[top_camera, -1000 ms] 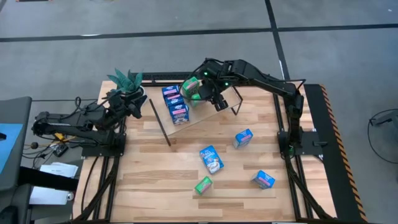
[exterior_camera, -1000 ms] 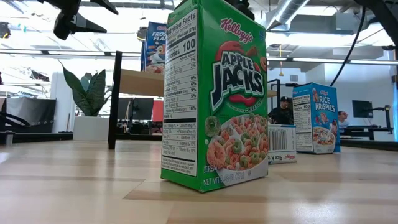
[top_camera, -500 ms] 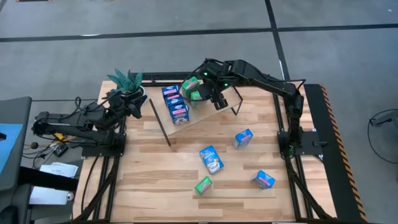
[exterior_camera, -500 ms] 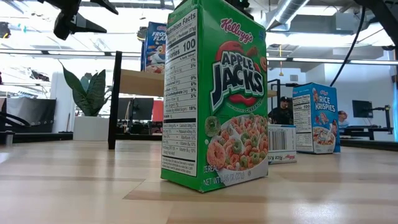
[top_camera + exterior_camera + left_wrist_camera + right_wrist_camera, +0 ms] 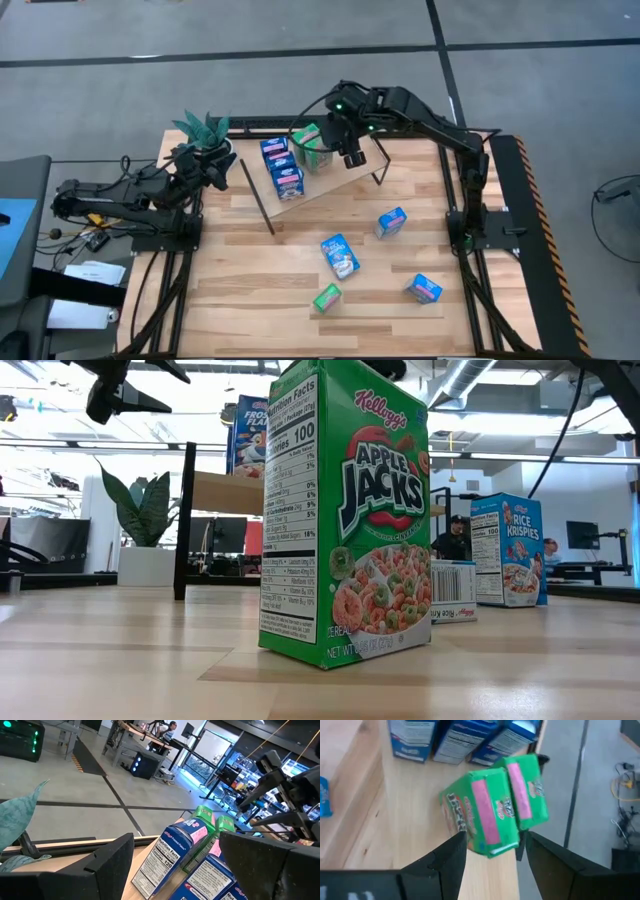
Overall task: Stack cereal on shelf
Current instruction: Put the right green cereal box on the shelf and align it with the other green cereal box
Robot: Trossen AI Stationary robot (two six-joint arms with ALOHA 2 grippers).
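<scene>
The shelf (image 5: 335,182) is a tilted wooden board at the table's far middle. Three blue cereal boxes (image 5: 281,166) stand on it in a row, with a green box (image 5: 529,795) beside them. My right gripper (image 5: 492,842) hovers over the shelf, part open and empty, above a second green cereal box (image 5: 482,817) that stands beside the first. My left gripper (image 5: 180,870) waits open at the table's left, level, facing the shelf with nothing between its fingers. My right gripper has nothing between its two fingers; the green box is beyond their tips. The fingers come slanting down from the table's right. The box is standing, its pink-striped narrow face up, and touches the other green box (image 5: 514,807); it rests on the shelf.
Loose boxes are on the table: blue ones (image 5: 392,221), (image 5: 340,256), (image 5: 424,289) and a green one (image 5: 327,297), which stands upright close to the low camera (image 5: 345,520). A potted plant (image 5: 205,130) stands at the far left by the shelf's black leg (image 5: 258,198).
My right gripper has risen a little over the shelf and tipped, part open and empty, while the green box stays standing on the shelf beside the other green box.
</scene>
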